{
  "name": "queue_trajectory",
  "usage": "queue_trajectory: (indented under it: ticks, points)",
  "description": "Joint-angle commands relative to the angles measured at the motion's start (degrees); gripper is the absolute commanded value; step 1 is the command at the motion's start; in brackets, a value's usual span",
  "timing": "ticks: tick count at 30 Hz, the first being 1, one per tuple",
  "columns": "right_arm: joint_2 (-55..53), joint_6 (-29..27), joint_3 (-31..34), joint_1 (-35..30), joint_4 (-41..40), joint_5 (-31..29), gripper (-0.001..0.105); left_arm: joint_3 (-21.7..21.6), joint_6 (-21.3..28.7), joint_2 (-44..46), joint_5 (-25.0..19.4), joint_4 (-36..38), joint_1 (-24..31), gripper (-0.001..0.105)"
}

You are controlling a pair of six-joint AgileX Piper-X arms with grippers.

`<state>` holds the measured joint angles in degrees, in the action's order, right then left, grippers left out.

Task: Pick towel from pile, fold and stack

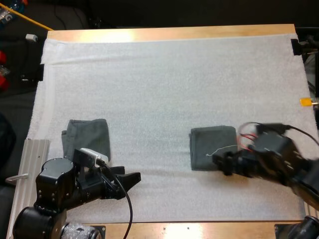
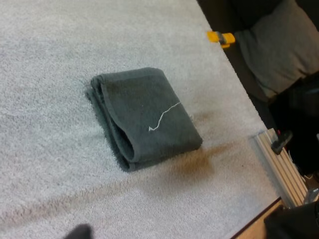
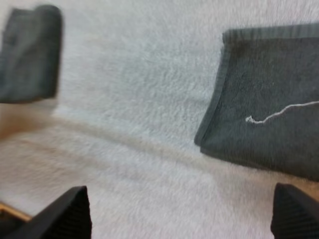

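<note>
A dark grey-green folded towel [image 1: 214, 147] with a loose white thread on top lies on the white mat, right of centre; it is also in the left wrist view [image 2: 144, 115] and the right wrist view [image 3: 271, 104]. A second folded towel [image 1: 87, 139] lies at the left of the mat, and the right wrist view shows it farther off [image 3: 30, 52]. My right gripper [image 1: 222, 164] is high above the first towel's front right corner, open, its fingertips [image 3: 75, 211] wide apart with nothing between them. Near the mat's front left, my left gripper [image 1: 130, 177] is open and holds nothing.
An aluminium rail [image 1: 29, 162] lies along the mat's left front edge, and another [image 2: 285, 169] is at the right front past the towel. The wooden table edge [image 1: 199, 229] runs just in front of both grippers. Bare mat [image 1: 159, 84] stretches behind the towels.
</note>
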<state>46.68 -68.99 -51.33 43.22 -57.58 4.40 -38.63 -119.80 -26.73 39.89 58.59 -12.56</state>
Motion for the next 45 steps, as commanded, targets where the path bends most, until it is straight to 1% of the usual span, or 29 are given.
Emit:
queue_trajectory:
  ticks: [1, 7, 11, 17, 21, 24, 26, 30, 34, 39, 45]
  points:
    - [-2.3, -0.7, 0.0, -0.1, -1.9, -0.7, 0.071, -0.3, 0.5, 0.1, 0.8, -0.1, 0.1, 0.073]
    - [-12.0, 1.1, 0.0, -0.1, -8.1, -0.7, 0.071, -0.3, 0.5, 0.1, 0.5, -0.1, 0.1, 0.072]
    - [-16.7, 2.0, 0.0, -0.1, -12.4, -1.2, 0.071, -0.2, 0.5, 0.0, -2.1, -0.3, 0.1, 0.072]
    - [-18.8, 2.0, 0.0, -0.1, -14.3, -5.7, 0.071, 1.9, 0.2, 0.0, -2.6, -2.3, 0.1, 0.072]
    - [-18.8, 2.0, 0.0, -0.1, -14.3, -5.9, 0.071, 2.8, -0.4, -0.5, -2.8, -3.9, 0.1, 0.072]
    - [-18.8, 2.0, 0.0, -0.1, -14.3, -5.9, 0.071, 2.8, -2.1, -2.3, -3.0, -6.5, 0.1, 0.072]
    - [-18.8, 1.9, 0.0, -0.1, -14.3, -5.9, 0.071, 2.8, -2.5, -4.3, -3.0, -9.1, 0.1, 0.072]
    - [-18.8, 1.9, 0.0, -0.1, -14.3, -5.9, 0.071, 2.8, -2.8, -8.9, -2.8, -11.6, 0.1, 0.072]
    - [-18.8, 1.9, 0.0, -0.1, -14.3, -5.9, 0.071, 2.8, -2.8, -15.5, -1.4, -14.3, 0.1, 0.072]
    - [-18.8, 1.9, 0.0, -0.1, -14.3, -5.9, 0.071, 2.8, -2.8, -23.5, 0.4, -19.7, -0.3, 0.072]
    - [-18.8, 1.9, 0.0, -0.1, -14.3, -5.9, 0.071, 2.8, -4.8, -33.8, 1.1, -28.0, -5.6, 0.072]
